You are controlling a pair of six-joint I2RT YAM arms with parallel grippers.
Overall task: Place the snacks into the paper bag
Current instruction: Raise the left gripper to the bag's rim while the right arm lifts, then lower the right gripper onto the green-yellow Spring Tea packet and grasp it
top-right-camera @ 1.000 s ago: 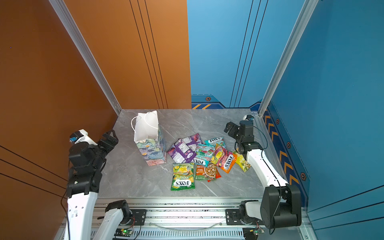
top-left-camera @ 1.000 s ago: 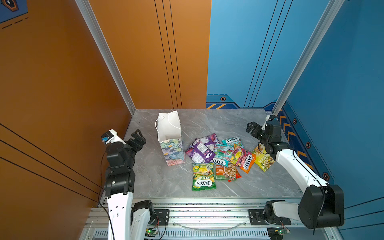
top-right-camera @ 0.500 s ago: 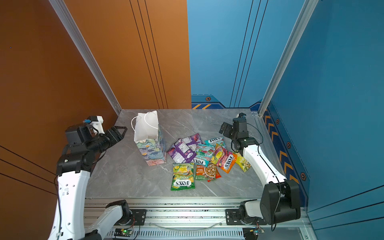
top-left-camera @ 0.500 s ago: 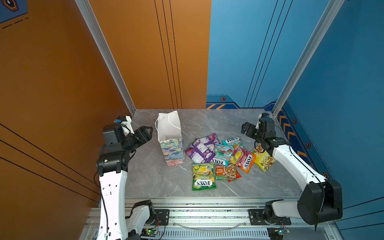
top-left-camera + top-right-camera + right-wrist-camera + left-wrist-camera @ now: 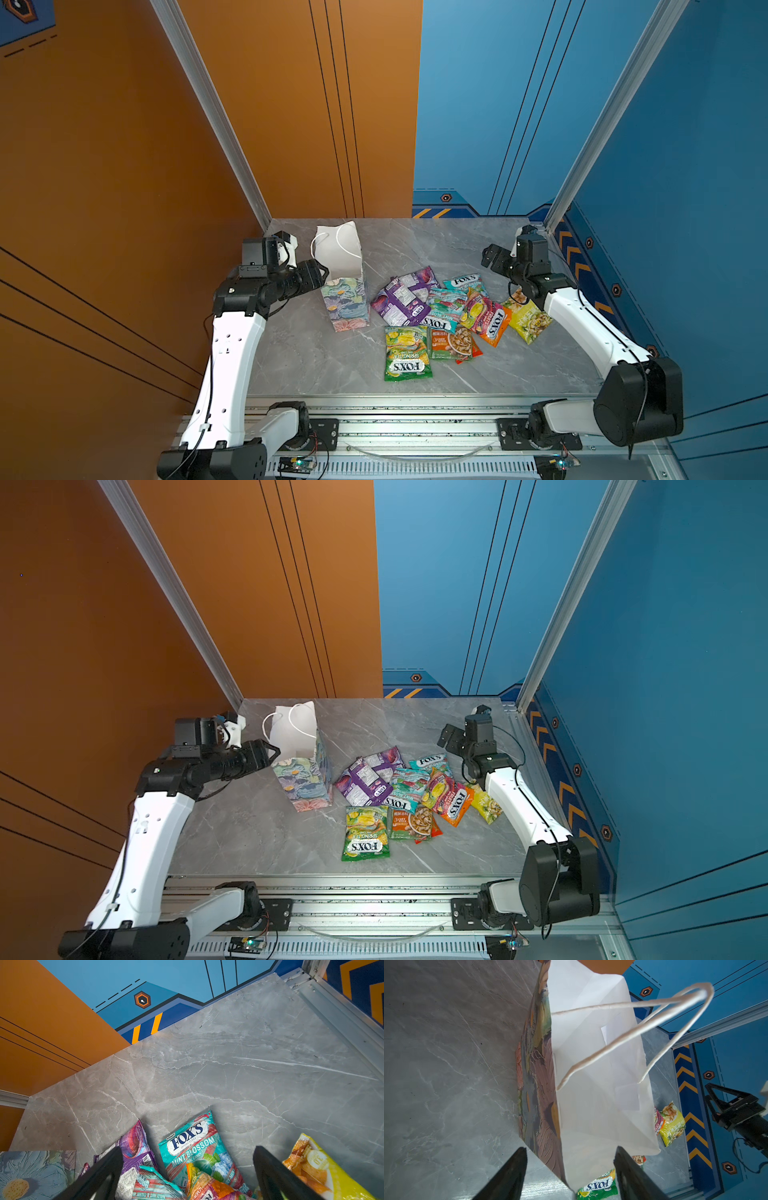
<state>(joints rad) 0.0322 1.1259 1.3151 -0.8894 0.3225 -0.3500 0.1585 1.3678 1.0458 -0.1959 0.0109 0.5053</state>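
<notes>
The paper bag (image 5: 345,291) (image 5: 301,771) stands upright and open at the left of the marble table, white cord handles up. My left gripper (image 5: 323,272) (image 5: 274,752) is at its left side near the rim. In the left wrist view the jaws (image 5: 570,1148) stand open astride the bag's (image 5: 591,1064) narrow end, with table showing between one finger and the wall. The snacks lie in a heap right of the bag: purple (image 5: 401,297), teal (image 5: 465,284), green (image 5: 405,353), orange (image 5: 490,320) and yellow-green (image 5: 528,318) packets. My right gripper (image 5: 494,259) (image 5: 187,1167) hangs open over the teal packet (image 5: 193,1147), holding nothing.
Orange wall panels close the left and back-left, blue panels the back-right and right. An aluminium rail (image 5: 415,419) runs along the front edge. Bare marble (image 5: 436,245) lies behind the heap and in front of the bag (image 5: 311,361).
My left arm swung from the table's left edge across to the bag and its jaws narrowed. My right gripper drifted slightly back and inward above the heap, still open.
</notes>
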